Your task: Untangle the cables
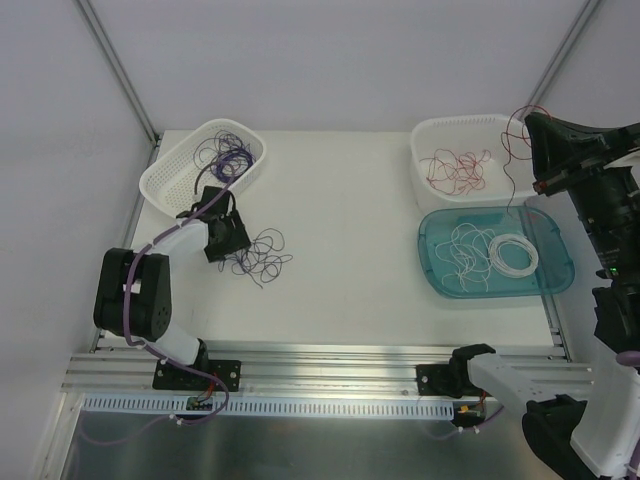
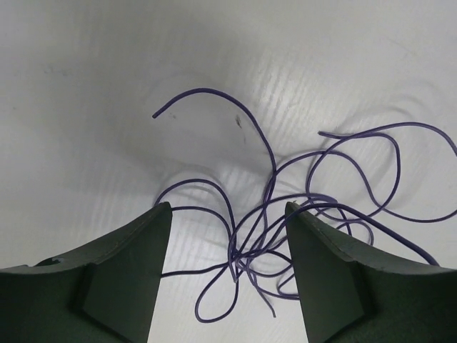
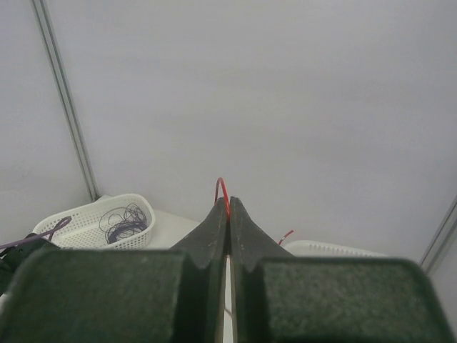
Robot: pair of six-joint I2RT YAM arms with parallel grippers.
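A tangle of dark purple cables (image 1: 260, 256) lies on the white table; in the left wrist view the tangle (image 2: 250, 246) sits between and just beyond my fingers. My left gripper (image 1: 232, 243) (image 2: 227, 211) is open and low over the tangle's left part, holding nothing. My right gripper (image 1: 529, 120) (image 3: 228, 201) is raised high at the far right and shut on a red cable (image 1: 504, 150) (image 3: 221, 186), which loops above the tips and hangs down toward the right basket. More red cables (image 1: 455, 170), white cables (image 1: 490, 252) and purple cables (image 1: 225, 155) lie in containers.
A white basket (image 1: 165, 180) at back left holds purple cables; it also shows in the right wrist view (image 3: 71, 230). A white basket (image 1: 425, 135) at back right holds red cables. A teal tray (image 1: 435, 262) in front of it holds white cables. An aluminium rail (image 1: 330, 362) runs along the near edge.
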